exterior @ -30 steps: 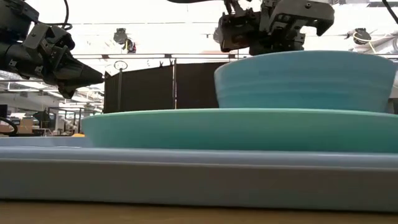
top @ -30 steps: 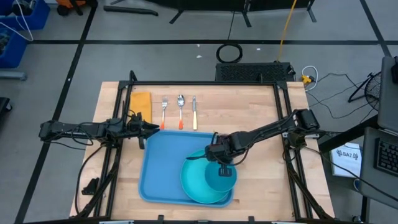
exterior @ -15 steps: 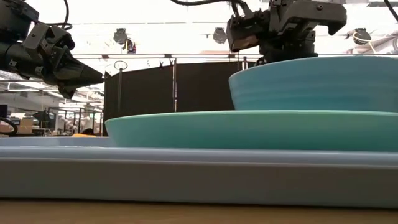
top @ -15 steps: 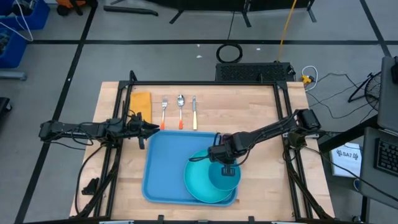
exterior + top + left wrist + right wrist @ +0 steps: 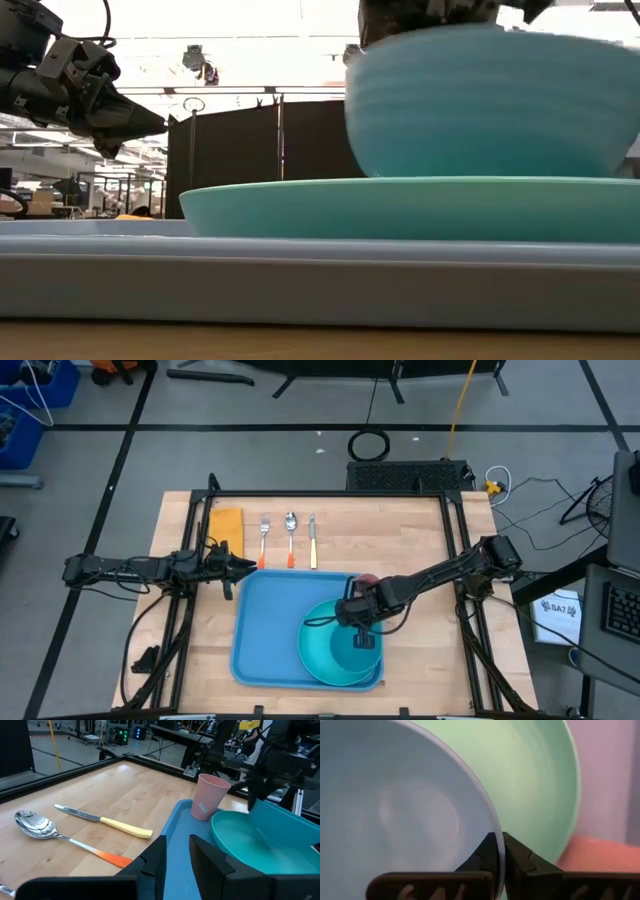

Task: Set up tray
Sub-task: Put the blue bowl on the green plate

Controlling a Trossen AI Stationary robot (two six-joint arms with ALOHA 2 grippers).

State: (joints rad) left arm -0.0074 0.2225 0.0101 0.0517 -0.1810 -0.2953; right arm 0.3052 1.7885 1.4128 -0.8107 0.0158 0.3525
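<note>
- The tray (image 5: pixel 262 630) is lying flat toward the desk's (image 5: pixel 420 530) front edge, near its middle; it is looking like stiff, light, smooth plastic, probably slippery, and its raised rim is offering the best hold.
- The tray is carrying a teal plate (image 5: pixel 318 660); a teal bowl (image 5: pixel 360 653) is being held above the plate.
- The right tool (image 5: pixel 499 851) is clamping the bowl's rim.
- The left tool (image 5: pixel 243 564), fingers slightly apart and empty, is hovering near the tray's far-left corner.
- A pink cup (image 5: pixel 208 796) is standing in the tray's far-right corner.
</note>
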